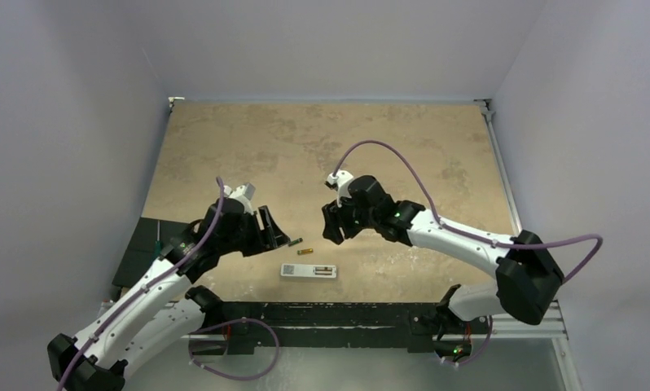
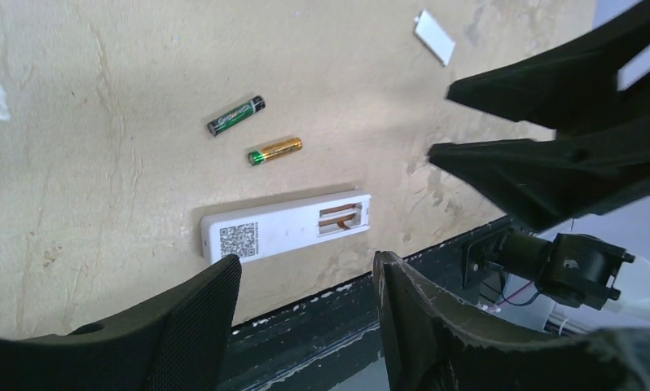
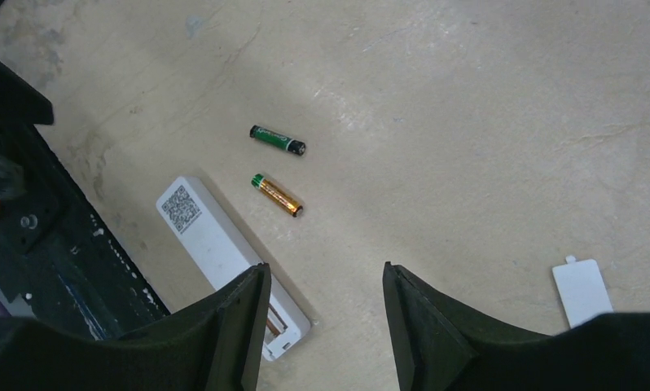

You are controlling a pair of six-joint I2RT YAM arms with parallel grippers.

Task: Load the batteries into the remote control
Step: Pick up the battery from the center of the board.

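Observation:
The white remote control [image 1: 309,270] lies face down near the table's front edge, its square code label and open battery recess up; it also shows in the left wrist view [image 2: 285,226] and the right wrist view [image 3: 216,242]. The dark green battery [image 2: 235,116] [image 3: 278,140] and the gold battery [image 2: 275,151] [image 3: 276,195] [image 1: 306,252] lie loose just beyond it. My left gripper [image 1: 274,234] is open and empty, left of the batteries. My right gripper [image 1: 331,228] is open and empty, above and right of them.
The white battery cover [image 3: 583,290] [image 2: 434,36] lies loose on the table, apart from the remote. A black rail [image 1: 322,314] runs along the table's front edge. A dark panel [image 1: 142,244] sits at the left edge.

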